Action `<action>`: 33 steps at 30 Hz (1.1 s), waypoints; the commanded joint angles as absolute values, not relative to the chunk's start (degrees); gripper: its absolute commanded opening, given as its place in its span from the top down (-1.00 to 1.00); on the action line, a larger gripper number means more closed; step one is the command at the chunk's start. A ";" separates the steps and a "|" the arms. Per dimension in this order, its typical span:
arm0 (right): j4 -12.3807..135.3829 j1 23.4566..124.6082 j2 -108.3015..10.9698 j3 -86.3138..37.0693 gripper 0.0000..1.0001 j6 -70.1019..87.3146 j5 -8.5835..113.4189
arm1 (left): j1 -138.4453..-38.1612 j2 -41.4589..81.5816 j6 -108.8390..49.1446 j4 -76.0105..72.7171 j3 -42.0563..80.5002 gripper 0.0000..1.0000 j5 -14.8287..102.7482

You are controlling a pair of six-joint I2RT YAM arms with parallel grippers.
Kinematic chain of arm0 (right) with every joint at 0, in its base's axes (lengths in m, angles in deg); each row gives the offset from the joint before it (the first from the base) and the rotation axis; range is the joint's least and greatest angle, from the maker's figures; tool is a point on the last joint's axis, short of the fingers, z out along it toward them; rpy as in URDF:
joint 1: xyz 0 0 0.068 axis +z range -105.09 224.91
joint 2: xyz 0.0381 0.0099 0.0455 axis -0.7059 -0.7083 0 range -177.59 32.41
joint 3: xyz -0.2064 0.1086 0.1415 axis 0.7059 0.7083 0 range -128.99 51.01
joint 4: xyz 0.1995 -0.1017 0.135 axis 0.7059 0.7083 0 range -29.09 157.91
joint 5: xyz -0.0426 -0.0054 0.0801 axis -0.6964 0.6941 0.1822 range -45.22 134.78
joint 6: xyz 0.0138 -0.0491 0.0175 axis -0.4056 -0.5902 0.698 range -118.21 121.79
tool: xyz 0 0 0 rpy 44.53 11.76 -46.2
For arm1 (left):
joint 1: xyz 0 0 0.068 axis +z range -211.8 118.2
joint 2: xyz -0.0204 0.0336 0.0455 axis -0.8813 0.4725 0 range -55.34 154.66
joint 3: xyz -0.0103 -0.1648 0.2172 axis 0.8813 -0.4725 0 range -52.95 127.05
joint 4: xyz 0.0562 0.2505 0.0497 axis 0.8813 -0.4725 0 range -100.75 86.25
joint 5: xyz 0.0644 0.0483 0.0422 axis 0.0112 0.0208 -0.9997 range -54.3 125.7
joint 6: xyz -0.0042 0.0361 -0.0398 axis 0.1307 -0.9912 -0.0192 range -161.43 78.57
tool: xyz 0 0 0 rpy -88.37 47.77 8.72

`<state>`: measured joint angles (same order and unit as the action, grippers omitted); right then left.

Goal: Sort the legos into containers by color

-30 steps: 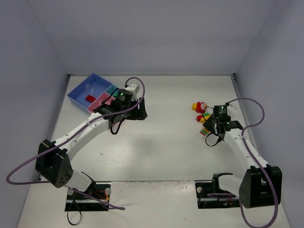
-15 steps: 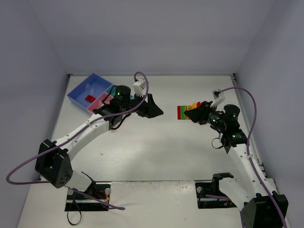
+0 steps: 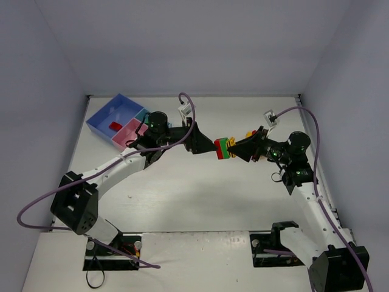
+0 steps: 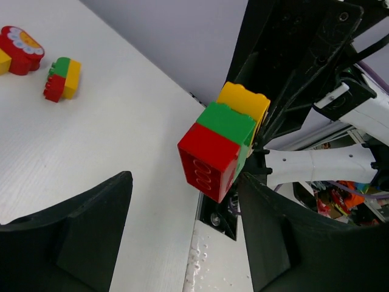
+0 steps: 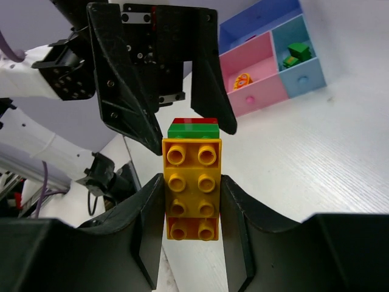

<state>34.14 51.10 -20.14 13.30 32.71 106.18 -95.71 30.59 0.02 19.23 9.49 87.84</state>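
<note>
Lego stack point(image 5: 191, 182): three bricks, yellow, green and red, joined in one column and held in the air above the table point(image 3: 182, 194), about midway between the two arms.

Right gripper point(image 5: 191, 198): jaws closed to brick width, gripping the yellow end on both sides. The studs face its wrist camera and the red end points away toward the left arm. The arm is raised off the table and reaches toward the centre, its purple cable point(image 3: 304, 112) arching above it.

Left gripper point(image 4: 185, 207): jaws spread wide, with nothing held. The red end of the stack sits in front of the gap, apart from both fingers. The arm stretches from its base toward the centre, tips just beside the stack.

Tray point(image 3: 100, 118): far left of the table, well apart from both grippers.
- Blue compartment point(image 3: 112, 112): one red brick point(image 3: 114, 126).
- Pink compartment point(image 5: 255, 67): one orange piece point(image 5: 242, 80).
- Teal compartment point(image 5: 304, 67): two green bricks point(image 5: 296, 52).

Loose legos on the table, seen from the left wrist: a red round piece point(image 4: 20, 41) and a small mixed stack point(image 4: 61, 78).
</note>
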 commanded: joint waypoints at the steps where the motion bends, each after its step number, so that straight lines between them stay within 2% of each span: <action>1: 27.07 52.02 -20.67 9.62 1.00 33.78 111.48 | -96.61 30.17 2.34 31.75 10.77 -0.27 92.73; 5: 26.54 52.02 -20.85 9.27 1.00 33.87 111.57 | -97.40 32.19 3.22 34.03 11.65 -0.25 95.90; 13: 26.54 52.03 -22.08 9.09 1.00 33.78 112.54 | -97.49 34.13 6.39 38.26 11.04 0.04 99.59; 16: 28.38 52.11 -23.04 8.47 1.00 32.03 112.10 | -97.49 34.13 6.04 38.00 11.30 0.39 99.95; 17: 30.30 52.11 -23.39 8.21 1.00 31.33 111.93 | -97.49 34.13 5.42 37.48 11.47 0.60 100.12; 20: 34.27 52.20 -23.83 7.24 0.86 27.90 110.61 | -97.57 33.95 3.76 34.58 12.44 0.87 100.47; 21: 34.62 52.29 -23.84 7.07 0.72 27.20 110.43 | -97.49 33.95 3.14 32.57 12.70 0.90 100.47; 23: 34.71 52.38 -23.84 6.89 0.57 26.93 109.99 | -97.40 33.69 0.78 30.10 13.67 0.92 100.65; 24: 34.80 52.55 -24.10 6.80 0.45 26.84 109.90 | -97.40 33.78 -0.02 27.39 13.93 0.99 100.74; 27: 35.07 53.34 -24.71 6.45 0.23 26.31 109.55 | -97.40 33.78 -1.17 25.78 14.82 1.00 100.74; 33: 35.94 56.33 -26.12 5.31 0.07 24.73 107.36 | -97.40 34.13 -0.91 25.43 15.87 1.00 100.74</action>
